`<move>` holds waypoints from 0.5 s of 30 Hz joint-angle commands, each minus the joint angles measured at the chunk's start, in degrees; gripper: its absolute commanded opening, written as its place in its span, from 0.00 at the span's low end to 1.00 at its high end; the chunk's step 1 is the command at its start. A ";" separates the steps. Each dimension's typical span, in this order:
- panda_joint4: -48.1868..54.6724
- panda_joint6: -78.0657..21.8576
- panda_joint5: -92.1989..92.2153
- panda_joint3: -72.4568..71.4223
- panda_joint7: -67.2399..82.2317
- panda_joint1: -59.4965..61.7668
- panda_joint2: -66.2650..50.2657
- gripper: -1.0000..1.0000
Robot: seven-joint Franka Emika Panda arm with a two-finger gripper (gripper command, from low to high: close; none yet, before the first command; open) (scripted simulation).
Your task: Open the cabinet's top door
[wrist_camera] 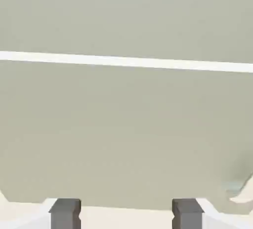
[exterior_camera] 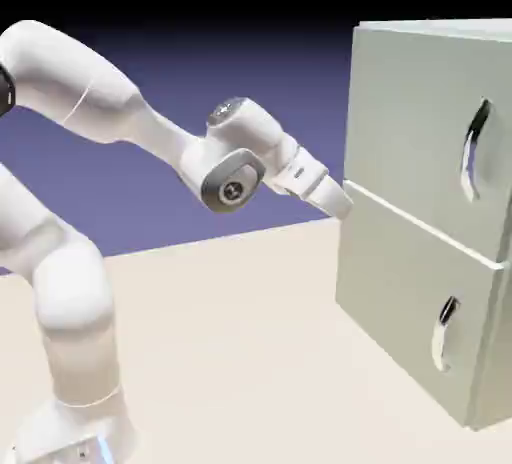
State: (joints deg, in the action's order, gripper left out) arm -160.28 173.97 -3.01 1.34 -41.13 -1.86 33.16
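Pale grey-green cabinet (exterior_camera: pixel 425 212) at 3 o'clock in the exterior view, w/ 2 front panels, one above the other, & a white seam (exterior_camera: pixel 420 224) btwn them. Top door (exterior_camera: pixel 410 112) = the taller panel, at approx 2 o'clock; it looks shut, face flush w/ the panel below. Its long curved silver-black handle (exterior_camera: pixel 475 150) is on the door's 3 o'clock side, upright w/ a slight tilt. Lower panel (exterior_camera: pixel 395 287) at 4 o'clock has a smaller curved handle (exterior_camera: pixel 445 334), same side, also looks shut.

White Franka arm (exterior_camera: pixel 165 142): base at 7 o'clock on the pale tabletop (exterior_camera: pixel 230 352), upper links at 10, wrist bent down twd 4 o'clock. Gripper (wrist_camera: pixel 126 213) is near the seam's 9 o'clock end, well apart from both handles; can't tell in the ext. view if it touches the cabinet.

Hand view: jaws open, w/ a wide gap btwn the grey fingertips (wrist_camera: pixel 65 214), nothing held. Tips sit at approx 5 & 7 o'clock. Seam crosses the full width above centre, w/ a slight slope down twd 3 o'clock; top door's face fills the 12 o'clock side, lower panel the middle. Part of a curved handle shows at 4 o'clock, cut off by the frame edge; pale tabletop strip at 6.
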 commanded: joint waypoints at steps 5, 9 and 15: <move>2.99 -0.17 -12.46 5.54 5.49 -4.88 2.09 0.50; 5.39 -0.30 -22.43 9.97 9.88 -8.78 3.76 0.50; 8.98 -0.50 -37.38 16.61 16.47 -14.63 6.26 0.50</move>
State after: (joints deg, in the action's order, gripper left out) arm -151.30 173.47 -40.38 17.94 -24.67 -16.49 39.42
